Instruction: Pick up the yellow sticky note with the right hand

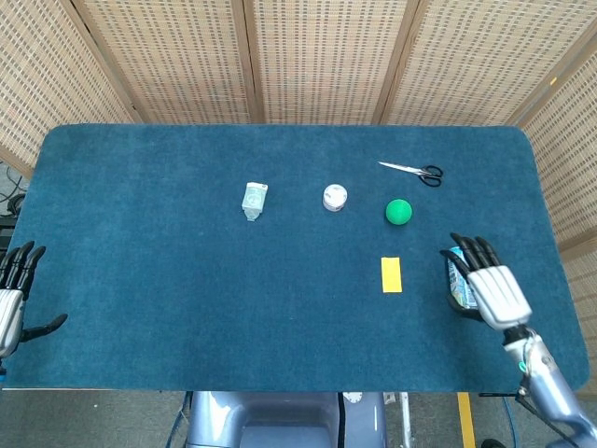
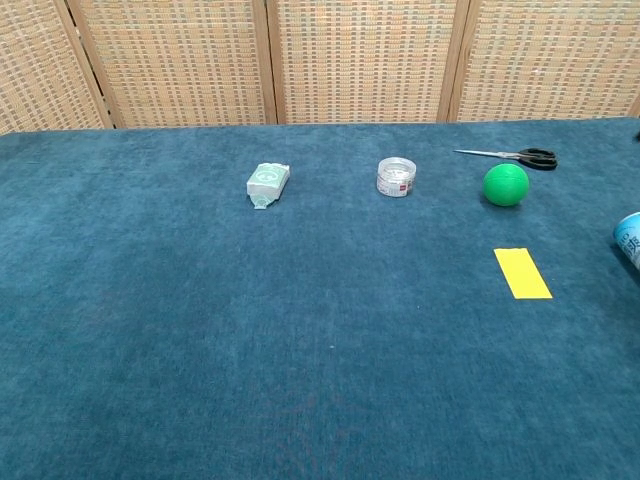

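While yellow sticky note (image 1: 392, 274) lies flat on bench (image 1: 140, 280), right hand (image 1: 490, 287) hovers over can (image 1: 455, 275) beside it, fingers (image 1: 474, 251) apart, empty, set for reach. Left hand (image 1: 11, 297) idle at edge, spread.

Yellow sticky note (image 1: 392, 274) lies flat on the blue cloth, untouched.
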